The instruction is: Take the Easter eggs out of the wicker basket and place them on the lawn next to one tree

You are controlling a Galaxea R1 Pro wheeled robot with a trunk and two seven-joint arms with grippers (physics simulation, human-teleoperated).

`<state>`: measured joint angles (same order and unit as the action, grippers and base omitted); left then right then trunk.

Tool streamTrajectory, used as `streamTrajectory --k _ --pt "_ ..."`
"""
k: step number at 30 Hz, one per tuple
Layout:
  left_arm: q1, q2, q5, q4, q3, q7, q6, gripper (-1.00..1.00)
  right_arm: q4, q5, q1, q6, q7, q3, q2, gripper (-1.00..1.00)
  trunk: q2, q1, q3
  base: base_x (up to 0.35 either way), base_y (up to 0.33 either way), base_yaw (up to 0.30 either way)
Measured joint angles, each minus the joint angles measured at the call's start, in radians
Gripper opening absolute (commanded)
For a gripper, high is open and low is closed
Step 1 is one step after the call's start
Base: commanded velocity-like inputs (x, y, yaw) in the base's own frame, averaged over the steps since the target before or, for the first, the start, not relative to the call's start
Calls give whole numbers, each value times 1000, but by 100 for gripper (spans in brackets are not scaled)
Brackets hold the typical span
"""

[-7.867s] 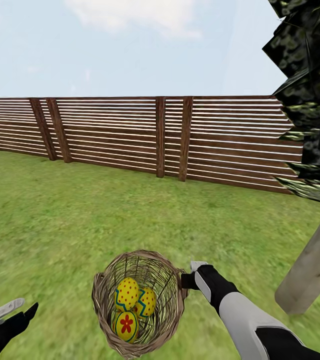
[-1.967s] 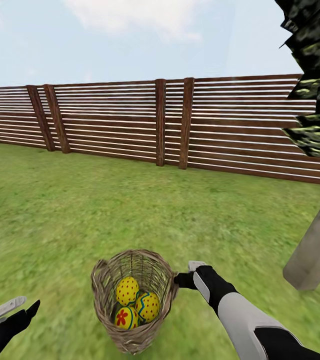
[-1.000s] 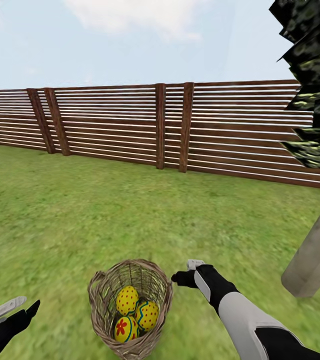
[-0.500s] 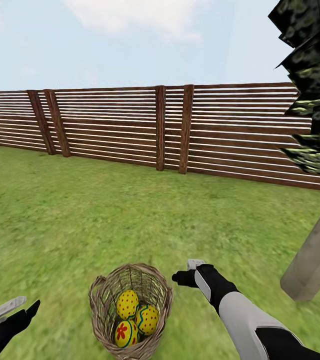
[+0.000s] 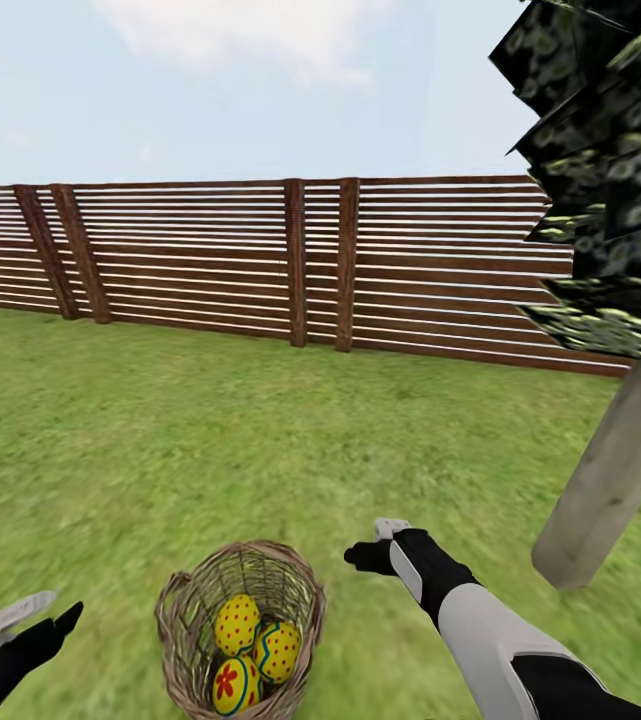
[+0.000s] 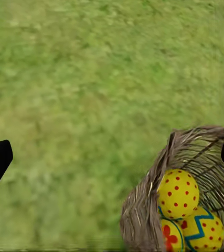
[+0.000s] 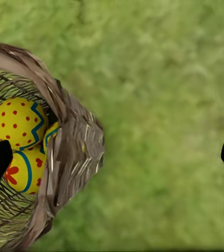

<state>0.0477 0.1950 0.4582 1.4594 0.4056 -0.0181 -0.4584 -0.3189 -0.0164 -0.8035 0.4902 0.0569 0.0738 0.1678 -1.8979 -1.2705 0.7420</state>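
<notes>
The wicker basket (image 5: pixel 185 610) stands on the lawn (image 5: pixel 210 440) close in front of me, between my arms. Inside lie the three Easter eggs: red-dotted (image 5: pixel 237 622), blue-zigzag (image 5: pixel 278 650) and red-flower (image 5: pixel 227 686). The left wrist view looks down at the dotted egg (image 6: pixel 178 193) and the basket rim (image 6: pixel 159 168). My right gripper (image 5: pixel 372 545) hangs open just right of the rim, a small gap apart. My left gripper (image 5: pixel 35 618) is open and empty at the lower left. The tree (image 5: pixel 600 480) rises at the right, about an arm's length beyond the right gripper.
A brown slatted fence (image 5: pixel 310 260) closes the garden at the back. Dark blotched foliage (image 5: pixel 610 170) overhangs the upper right. Open grass stretches between the basket, the trunk and the fence.
The whole view has swung right, so the trunk looks nearer and the fence slid left. The basket now sits lower and farther left, with a wider gap to the open right gripper.
</notes>
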Motion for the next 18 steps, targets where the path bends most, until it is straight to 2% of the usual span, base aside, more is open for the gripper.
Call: streamTrajectory --k 1,3,5,6,11,12,14,18 --pt "-5 3 1 13 0 2 -46 100 0 0 0 0 0 0 0 100 7 4 -4 0 0 -268" --pt "-14 8 1 33 1 3 -96 100 -1 0 0 0 0 0 0 100 21 12 -11 0 0 -269" --pt "-53 24 0 57 1 4 -174 100 -1 1 0 0 0 -1 -1 100 35 19 -19 0 0 -270" --pt "-88 41 0 65 1 5 -229 100 -2 1 0 0 0 -1 -1 100 42 23 -23 0 0 -271" --pt "-201 106 -3 74 2 7 -373 100 -5 2 0 0 0 1 -1 100 77 42 -41 0 0 -271" --pt "-240 120 -3 74 1 8 -420 100 -6 2 0 0 0 0 -1 100 84 46 -45 0 0 -271" --pt "-302 132 -5 68 1 8 -478 100 -6 2 0 0 0 -1 -2 100 98 54 -52 0 0 -271" --pt "-385 144 -10 14 0 8 -541 100 -6 2 0 0 0 -2 -2 100 126 69 -66 0 0 -253"
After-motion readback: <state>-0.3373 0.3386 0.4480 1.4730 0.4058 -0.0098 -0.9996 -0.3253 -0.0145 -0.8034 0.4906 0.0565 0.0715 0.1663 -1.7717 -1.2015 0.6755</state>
